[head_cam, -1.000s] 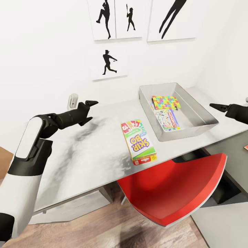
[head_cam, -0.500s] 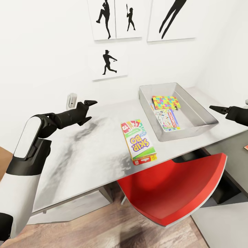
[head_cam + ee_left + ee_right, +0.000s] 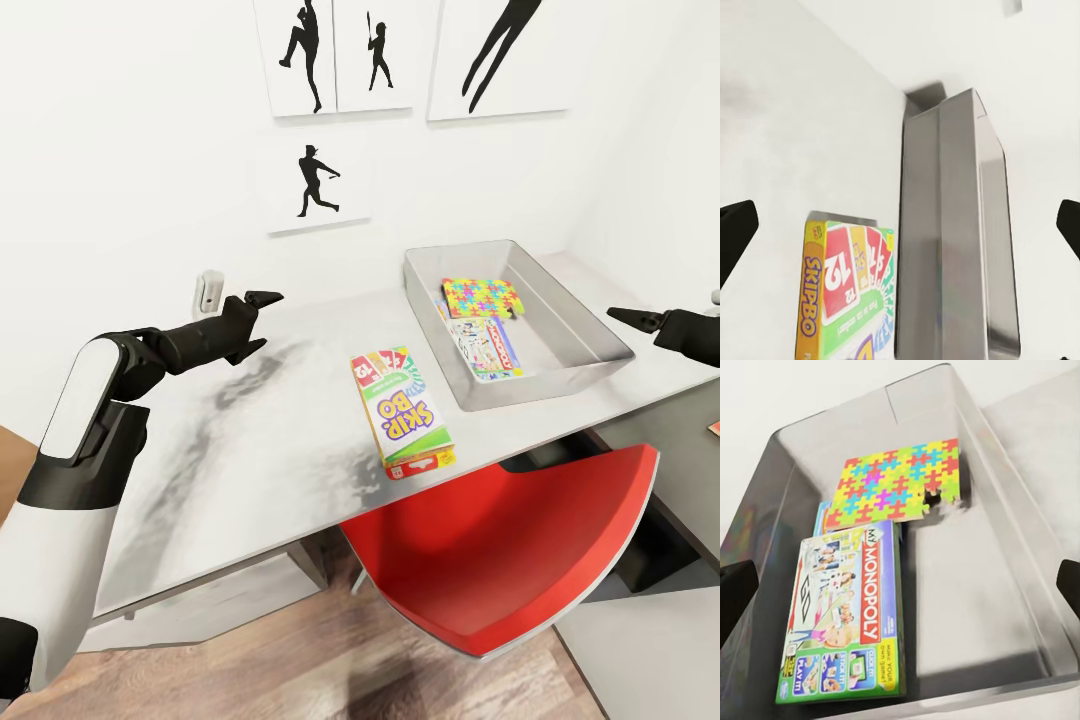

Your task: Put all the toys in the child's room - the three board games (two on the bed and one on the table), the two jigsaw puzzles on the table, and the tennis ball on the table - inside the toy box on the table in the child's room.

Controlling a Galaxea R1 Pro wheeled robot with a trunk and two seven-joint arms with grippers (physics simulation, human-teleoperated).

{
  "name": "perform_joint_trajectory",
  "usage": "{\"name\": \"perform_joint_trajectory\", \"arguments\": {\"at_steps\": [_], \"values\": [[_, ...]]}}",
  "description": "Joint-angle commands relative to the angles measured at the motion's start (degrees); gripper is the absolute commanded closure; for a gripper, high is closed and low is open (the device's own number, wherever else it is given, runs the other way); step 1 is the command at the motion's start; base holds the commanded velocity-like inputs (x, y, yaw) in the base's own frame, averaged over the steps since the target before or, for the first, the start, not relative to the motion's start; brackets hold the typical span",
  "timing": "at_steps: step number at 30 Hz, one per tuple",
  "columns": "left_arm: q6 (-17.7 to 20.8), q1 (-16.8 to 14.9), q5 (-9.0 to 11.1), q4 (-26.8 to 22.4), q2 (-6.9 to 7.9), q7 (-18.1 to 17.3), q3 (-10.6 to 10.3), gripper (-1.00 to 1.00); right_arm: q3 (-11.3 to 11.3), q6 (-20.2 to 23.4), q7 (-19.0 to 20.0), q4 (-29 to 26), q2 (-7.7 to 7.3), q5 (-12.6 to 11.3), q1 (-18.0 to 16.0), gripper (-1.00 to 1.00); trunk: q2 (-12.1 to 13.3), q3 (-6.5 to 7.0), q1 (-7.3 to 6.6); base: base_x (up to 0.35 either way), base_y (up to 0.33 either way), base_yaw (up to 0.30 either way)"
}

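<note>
The SKIP-BO board game (image 3: pixel 402 410) lies flat on the pale grey table (image 3: pixel 250 430), just left of the toy box (image 3: pixel 590 325). Inside the box a jigsaw puzzle (image 3: pixel 480 297) lies at the back and the MONOPOLY board game (image 3: pixel 487 347) in front of it. A blue board game (image 3: pixel 821 514) peeks out from under the MONOPOLY box (image 3: pixel 844 611). My left gripper (image 3: pixel 268 320) hovers open over the table, left of SKIP-BO (image 3: pixel 847 292). My right gripper (image 3: pixel 622 318) is open beside the box's right wall, holding nothing. The tennis ball and the bed are out of view.
A red chair (image 3: pixel 520 550) is tucked under the table's front edge, below SKIP-BO. Silhouette pictures (image 3: pixel 318 185) hang on the white wall behind. A small grey fitting (image 3: pixel 210 290) sits on my left wrist. The darker desk wing (image 3: pixel 680 440) runs along the right.
My left arm has shifted very slightly left. The boxes and the puzzle have stayed put; my right gripper has shifted slightly left and toward the front.
</note>
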Motion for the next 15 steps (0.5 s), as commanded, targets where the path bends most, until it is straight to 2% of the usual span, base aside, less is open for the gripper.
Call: {"name": "perform_joint_trajectory", "arguments": {"at_steps": [1,15], "values": [[-0.07,-0.05,0.48,-0.06,0.03,0.47,-0.04,-1.00,-0.05,0.25,0.60,0.00,0.02,0.52,-0.04,-1.00,-0.03,-0.04,0.00,0.000,0.000,0.000],[-0.07,-0.02,0.48,-0.28,0.04,0.23,-0.06,-1.00,0.98,0.25,0.64,-0.03,0.18,0.46,0.28,-1.00,-0.03,-0.04,0.00,0.000,0.000,0.000]]}}
